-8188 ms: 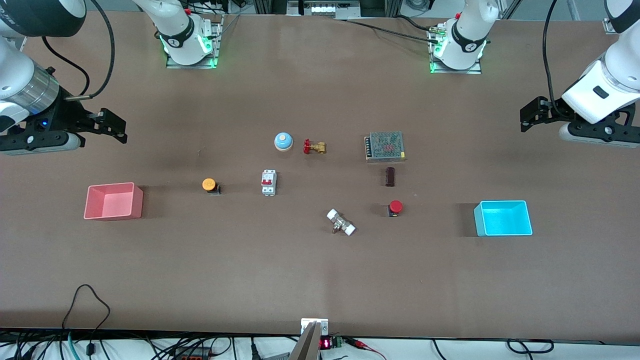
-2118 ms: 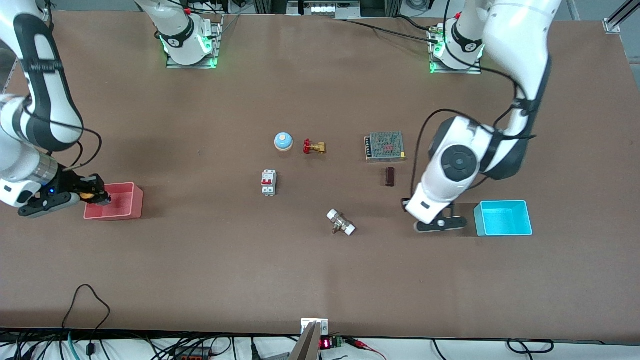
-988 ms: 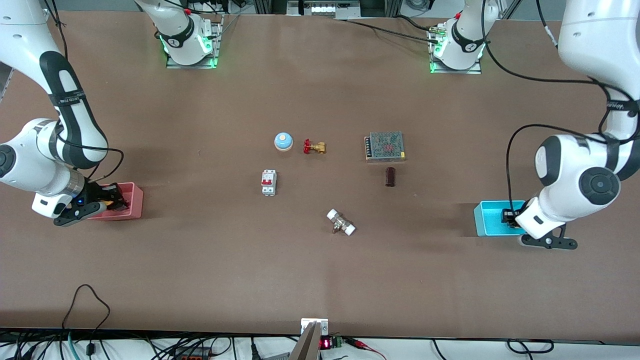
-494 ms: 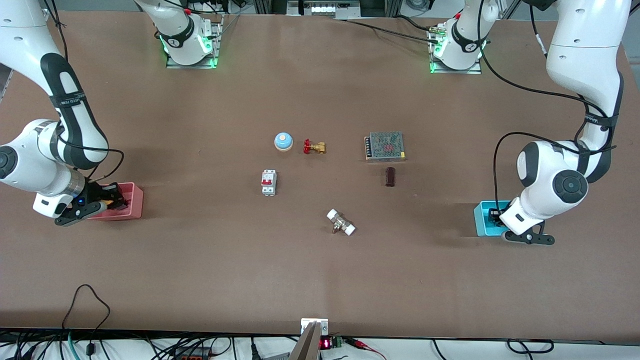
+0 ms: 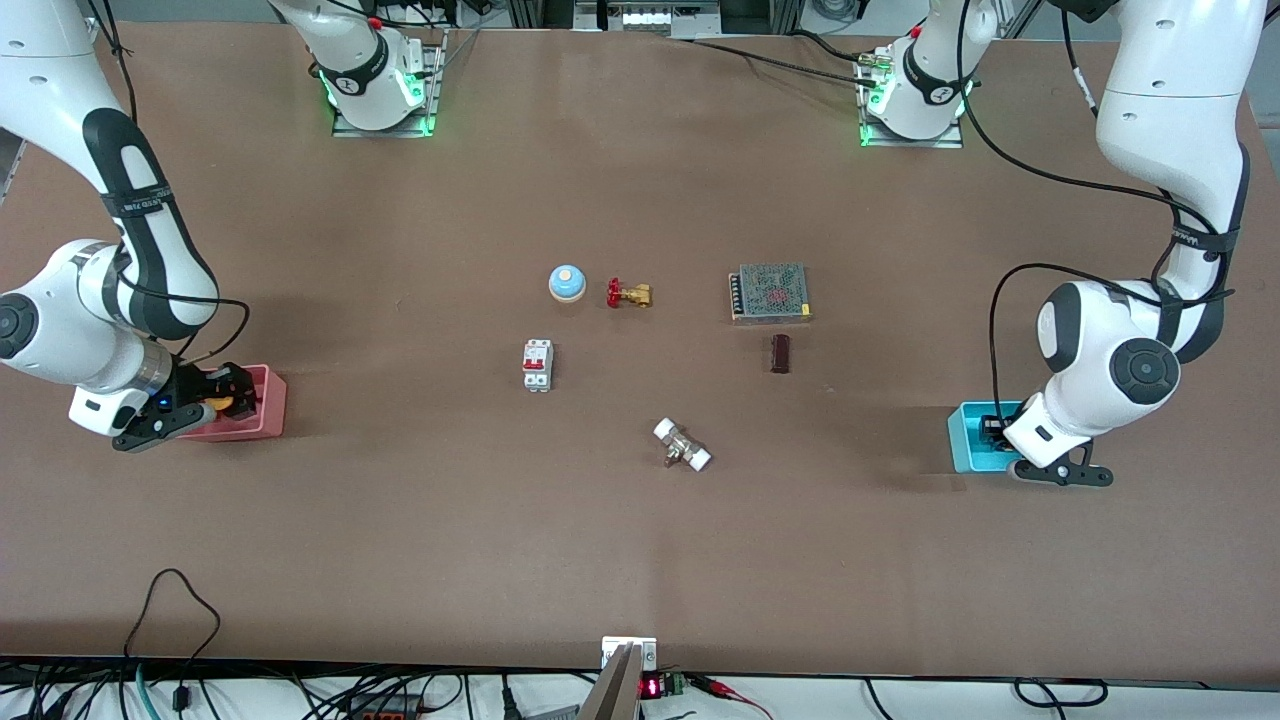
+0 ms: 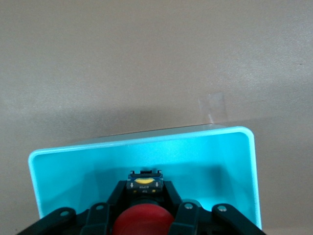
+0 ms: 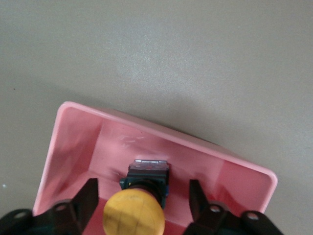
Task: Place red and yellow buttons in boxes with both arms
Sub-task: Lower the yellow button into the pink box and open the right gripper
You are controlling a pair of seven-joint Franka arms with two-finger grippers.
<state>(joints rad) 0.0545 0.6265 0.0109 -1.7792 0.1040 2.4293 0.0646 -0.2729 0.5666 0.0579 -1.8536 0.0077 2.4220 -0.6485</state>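
Right gripper (image 7: 142, 205), jaws wide, had the yellow button (image 7: 135, 215) resting in the pink bin (image 7: 73, 147). Left gripper (image 6: 149, 218) clasped the red button (image 6: 143, 220) inside the cyan bin (image 6: 195, 152); a tilted release risked toppling.

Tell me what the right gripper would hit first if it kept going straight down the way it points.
Likely the yellow button, lying between the right gripper's open fingers, then the pink box floor.

on the brown desk (image 5: 400, 520) sit a blue domed bell (image 5: 566, 283) just beside a red-handled brass valve (image 5: 627, 294), a mesh-topped metal box (image 5: 770, 292), a dark brown block (image 5: 780, 353), a white circuit breaker (image 5: 537, 365) and a white-ended fitting (image 5: 682, 445).
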